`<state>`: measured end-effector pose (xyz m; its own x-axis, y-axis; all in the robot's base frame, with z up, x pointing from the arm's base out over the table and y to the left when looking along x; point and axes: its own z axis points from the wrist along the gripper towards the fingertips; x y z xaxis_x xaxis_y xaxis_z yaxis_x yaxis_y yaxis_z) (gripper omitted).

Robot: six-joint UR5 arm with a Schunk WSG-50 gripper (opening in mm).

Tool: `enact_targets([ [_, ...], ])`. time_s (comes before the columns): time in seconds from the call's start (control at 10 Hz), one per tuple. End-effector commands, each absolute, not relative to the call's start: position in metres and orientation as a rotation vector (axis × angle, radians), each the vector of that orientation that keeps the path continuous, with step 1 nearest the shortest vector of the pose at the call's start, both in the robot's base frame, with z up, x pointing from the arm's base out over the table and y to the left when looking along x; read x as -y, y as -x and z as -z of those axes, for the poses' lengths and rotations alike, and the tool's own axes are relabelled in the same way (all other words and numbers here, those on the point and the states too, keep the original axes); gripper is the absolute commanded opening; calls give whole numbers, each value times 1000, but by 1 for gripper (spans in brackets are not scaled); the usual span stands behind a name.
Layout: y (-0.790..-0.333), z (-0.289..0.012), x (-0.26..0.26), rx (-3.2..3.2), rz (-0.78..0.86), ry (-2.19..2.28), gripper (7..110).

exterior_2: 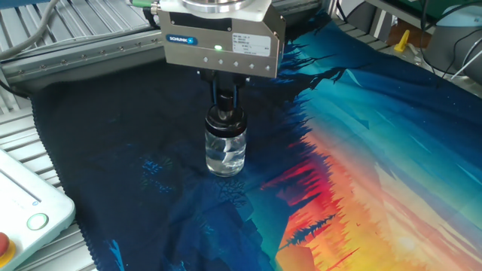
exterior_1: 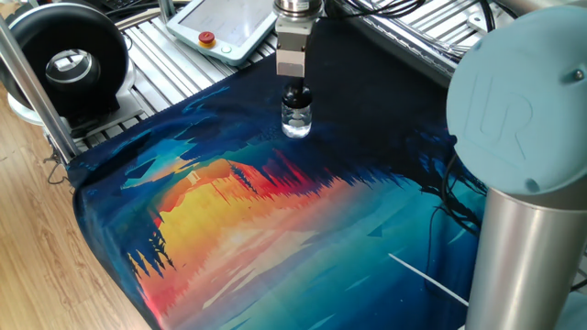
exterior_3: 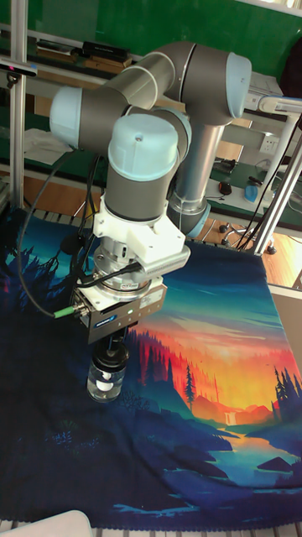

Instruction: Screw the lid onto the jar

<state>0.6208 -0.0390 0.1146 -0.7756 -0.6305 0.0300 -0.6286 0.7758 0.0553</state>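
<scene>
A small clear glass jar (exterior_2: 225, 151) stands upright on the dark part of the printed cloth; it also shows as the jar (exterior_1: 295, 119) and the jar (exterior_3: 106, 382). The black lid (exterior_2: 225, 117) sits on its neck. My gripper (exterior_2: 225, 104) hangs straight above, its fingers closed around the lid's top. In the one fixed view the gripper (exterior_1: 294, 92) reaches down onto the lid (exterior_1: 295, 95). In the tall view the lid shows below the gripper body (exterior_3: 117, 315).
A colourful landscape cloth (exterior_1: 275, 220) covers the table. A large black ring-shaped device (exterior_1: 64, 60) stands at the far left. A white pendant with a red button (exterior_1: 208, 38) lies behind the jar. The arm's grey base column (exterior_1: 523, 247) rises at the right.
</scene>
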Motion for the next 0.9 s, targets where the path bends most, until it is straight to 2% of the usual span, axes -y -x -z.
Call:
enact_targets([
  [0.0, -625, -116, 41, 2939, 45, -1000, 7],
  [0.2, -625, -122, 42, 2943, 26, -963, 7],
  [0.8, -625, -113, 42, 2982, 27, -801, 7],
])
